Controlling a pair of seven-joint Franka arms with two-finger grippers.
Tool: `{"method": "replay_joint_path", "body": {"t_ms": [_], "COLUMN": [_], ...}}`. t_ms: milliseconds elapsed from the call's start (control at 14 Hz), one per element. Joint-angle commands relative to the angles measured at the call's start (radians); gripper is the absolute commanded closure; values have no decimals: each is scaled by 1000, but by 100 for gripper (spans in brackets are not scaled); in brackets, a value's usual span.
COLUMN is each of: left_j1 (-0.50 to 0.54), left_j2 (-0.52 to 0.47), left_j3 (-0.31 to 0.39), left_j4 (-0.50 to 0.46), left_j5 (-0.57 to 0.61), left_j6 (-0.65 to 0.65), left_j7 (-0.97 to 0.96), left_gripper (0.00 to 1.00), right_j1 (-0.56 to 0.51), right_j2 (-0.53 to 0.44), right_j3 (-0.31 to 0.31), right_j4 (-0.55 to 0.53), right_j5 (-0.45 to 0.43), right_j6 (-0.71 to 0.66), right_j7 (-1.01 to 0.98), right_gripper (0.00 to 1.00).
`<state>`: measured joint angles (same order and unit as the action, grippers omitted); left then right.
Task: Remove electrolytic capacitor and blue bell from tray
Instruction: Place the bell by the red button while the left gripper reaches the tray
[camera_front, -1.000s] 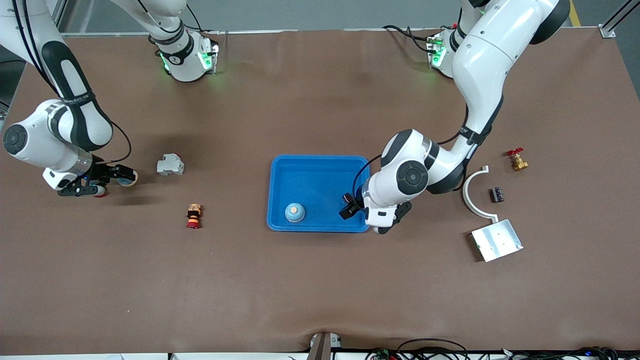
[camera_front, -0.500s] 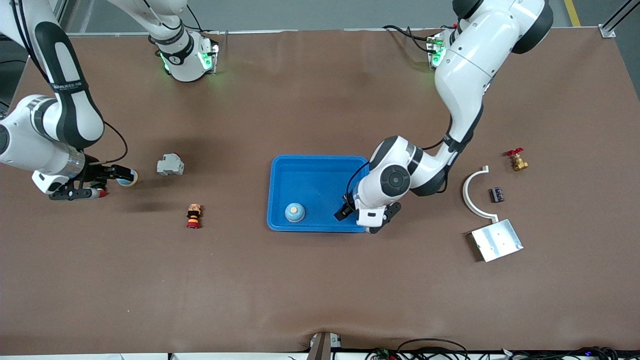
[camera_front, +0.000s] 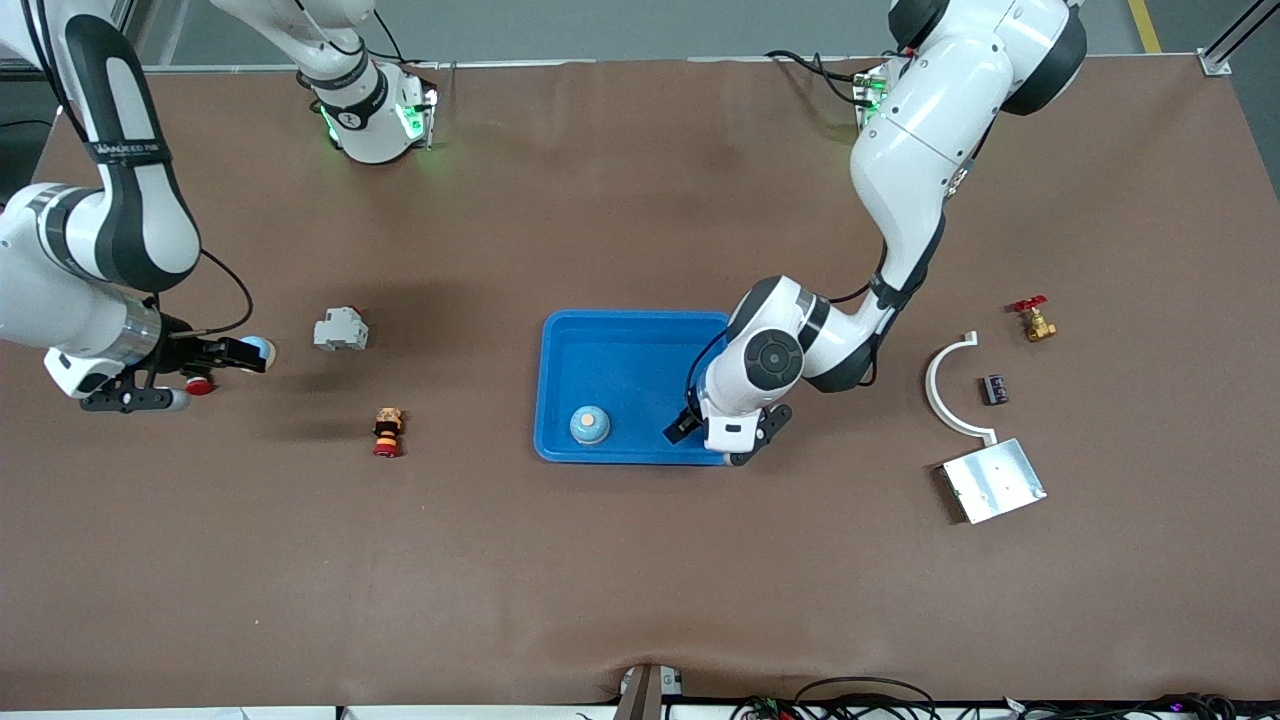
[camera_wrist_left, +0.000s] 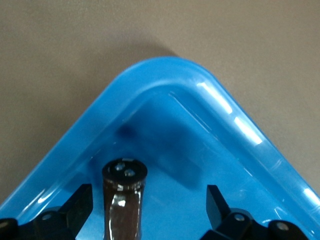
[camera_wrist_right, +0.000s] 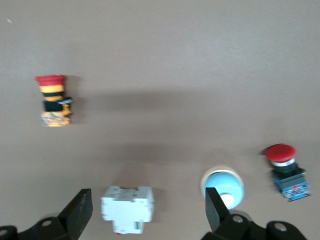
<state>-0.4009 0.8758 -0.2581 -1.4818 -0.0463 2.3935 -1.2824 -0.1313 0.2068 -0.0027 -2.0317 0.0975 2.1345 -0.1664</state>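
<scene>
I look down past the left gripper (camera_wrist_left: 149, 207) into a corner of the blue tray (camera_wrist_left: 165, 75) on the brown table (camera_wrist_left: 75, 45). A dark capacitor (camera_wrist_left: 124, 200) lies between the spread fingers (camera_wrist_left: 75, 207), neither finger touching it, its capped end toward the corner.

Very little lettering to call out here. There's a dark band (camera_front: 127, 152) wrapped round the right arm's link, and it carries a line of white capitals, but the letters come out too small to spell with any confidence. A round badge (camera_front: 346, 119) sits on the collar at the right arm's base, with a mark inside it that can't be read either. Nothing legible stands on the blue tray (camera_front: 560, 345), the small parts lying on the table, or the dark cylinder (camera_wrist_left: 123, 200) showing in the left wrist view. No numbers or signs anywhere else.
</scene>
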Motion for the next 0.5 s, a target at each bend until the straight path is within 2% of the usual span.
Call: {"method": "replay_joint_path", "body": {"t_ms": [0, 71, 143, 214, 286, 429], "left_j1": [-9, -9, -9, -7, -7, -10], "left_j2": [15, 15, 14, 11, 8, -1], "left_j3": [17, 19, 19, 19, 19, 19], "left_j4": [23, 23, 23, 23, 23, 23], "left_j5": [-1, -3, -6, -7, -9, -7], "left_j6": [12, 12, 12, 12, 12, 12], "left_j7": [-12, -14, -14, -14, -14, -18], "left_gripper": [0, 0, 19, 44, 63, 80], "right_j1": [105, 146, 194, 237, 284, 353], "right_j2": [-21, -20, -17, -12, -9, -3], "right_j3": [-5, -5, -5, -6, -6, -6], "right_j4": [45, 59, 71, 88, 105, 137], "right_j5": [8, 5, 4, -1, -2, -2], "right_j6": [-59, -65, -65, -65, -65, -67], "right_j7": [175, 248, 327, 411, 492, 627], "right_gripper": [0, 0, 0, 0, 0, 0]}}
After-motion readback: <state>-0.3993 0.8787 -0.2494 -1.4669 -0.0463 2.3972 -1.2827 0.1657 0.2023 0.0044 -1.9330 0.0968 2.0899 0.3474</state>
